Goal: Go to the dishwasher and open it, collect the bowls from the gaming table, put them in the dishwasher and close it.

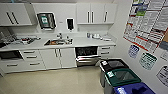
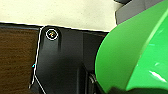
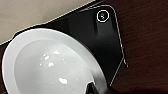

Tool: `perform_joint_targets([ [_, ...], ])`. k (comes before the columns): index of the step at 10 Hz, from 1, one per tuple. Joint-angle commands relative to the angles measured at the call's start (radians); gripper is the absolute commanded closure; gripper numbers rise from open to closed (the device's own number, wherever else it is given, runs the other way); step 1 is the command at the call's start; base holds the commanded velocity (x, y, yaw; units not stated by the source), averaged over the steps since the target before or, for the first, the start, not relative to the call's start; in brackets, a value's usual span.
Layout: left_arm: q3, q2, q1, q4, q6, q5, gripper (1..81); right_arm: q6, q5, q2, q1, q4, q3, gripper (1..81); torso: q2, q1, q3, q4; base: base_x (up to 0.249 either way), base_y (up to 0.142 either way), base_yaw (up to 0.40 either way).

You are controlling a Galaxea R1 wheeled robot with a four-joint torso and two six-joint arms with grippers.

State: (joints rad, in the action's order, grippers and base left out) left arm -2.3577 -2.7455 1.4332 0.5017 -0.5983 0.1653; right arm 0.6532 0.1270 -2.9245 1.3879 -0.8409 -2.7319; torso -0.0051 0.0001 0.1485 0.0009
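Note:
The dishwasher (image 1: 86, 52) stands open under the counter, right of the sink. Its dark inside shows, and its stainless-steel door (image 1: 88, 60) is let down toward the floor. A green bowl (image 2: 132, 55) looms large in the left wrist view, with my left gripper (image 2: 115, 90) shut on its rim above the pale floor. In the right wrist view, my right gripper (image 3: 96, 88) is shut on the rim of a white bowl (image 3: 50, 65). The gaming table is out of view.
A black bin (image 1: 113, 65), a green bin (image 1: 122, 76) and a blue bin (image 1: 132, 88) line the right wall near the dishwasher. White cabinets and drawers (image 1: 32, 58) run under the counter with the sink (image 1: 58, 42). Pale floor (image 1: 55, 81) lies in front.

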Motion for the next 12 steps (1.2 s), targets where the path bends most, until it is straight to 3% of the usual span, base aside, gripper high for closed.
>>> perform_joint_targets([
  [1, 0.009, 0.018, -0.036, 0.012, 0.006, -0.027, 81.1, 0.000, 0.088, 0.012, -0.048, -0.001, -0.003, 81.1, 0.000, 0.000, 0.000, 0.000, 0.135, 0.000, 0.000],
  [10, 0.012, 0.021, -0.038, 0.012, 0.005, -0.027, 81.1, 0.000, 0.088, 0.011, -0.051, -0.001, -0.003, 81.1, 0.000, 0.000, 0.000, 0.000, 0.131, 0.000, 0.000],
  [12, 0.012, 0.021, -0.038, 0.012, 0.005, -0.027, 81.1, 0.000, 0.089, 0.011, -0.052, -0.001, -0.003, 81.1, 0.000, 0.000, 0.000, 0.000, 0.116, 0.066, 0.000],
])
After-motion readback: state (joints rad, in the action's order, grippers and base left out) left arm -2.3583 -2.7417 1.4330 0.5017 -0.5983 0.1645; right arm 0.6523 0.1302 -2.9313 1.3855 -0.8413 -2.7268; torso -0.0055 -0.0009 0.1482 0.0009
